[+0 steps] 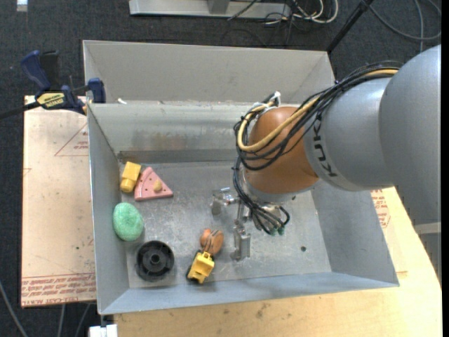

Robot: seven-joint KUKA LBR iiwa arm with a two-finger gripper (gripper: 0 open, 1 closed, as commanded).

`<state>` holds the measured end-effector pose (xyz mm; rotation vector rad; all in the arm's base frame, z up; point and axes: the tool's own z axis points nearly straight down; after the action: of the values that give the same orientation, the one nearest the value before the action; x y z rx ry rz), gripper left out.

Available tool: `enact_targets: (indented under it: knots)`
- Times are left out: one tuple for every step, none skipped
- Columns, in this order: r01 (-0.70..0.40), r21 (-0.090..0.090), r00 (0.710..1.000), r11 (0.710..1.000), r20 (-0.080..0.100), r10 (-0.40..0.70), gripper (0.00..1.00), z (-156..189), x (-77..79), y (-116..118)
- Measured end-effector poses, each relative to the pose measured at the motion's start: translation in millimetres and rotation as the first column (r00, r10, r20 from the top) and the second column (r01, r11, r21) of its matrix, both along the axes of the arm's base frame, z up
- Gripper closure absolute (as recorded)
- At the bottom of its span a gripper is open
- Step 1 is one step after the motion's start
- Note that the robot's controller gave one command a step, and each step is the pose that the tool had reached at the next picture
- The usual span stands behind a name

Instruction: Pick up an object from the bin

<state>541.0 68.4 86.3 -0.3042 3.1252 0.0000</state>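
Gripper state: the gripper hangs low over the bin floor, fingers spread, nothing between them.
Task thing: a small brown oval piece on the floor; the gripper's lower finger stands just to its right, so the piece lies outside the gap.
Neighbour: a yellow toy lies just below the brown piece, touching it.
Others: the black disc, green egg and pink wedge lie well left of the brown piece.
Risk, empty grasp: closing here would likely catch nothing, because the brown piece is beside the fingers.
Risk, displacement: a sideways correction could nudge the brown piece; it looks rounded and may roll and push the yellow toy.
Risk, double contact: a grasp shifted below the brown piece could also trap the yellow toy.
Risk, floor strike: further descent could jam the fingertips on metal.
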Motion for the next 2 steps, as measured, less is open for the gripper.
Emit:
enact_targets:
  knots:
    - [-0.051, 0.002, 0.999, 0.999, -0.002, 0.051, 0.00, -11, -21.2, 14]
    - [-0.055, 0.001, 0.999, 0.999, -0.001, 0.055, 0.00, -14, -34.9, 23]
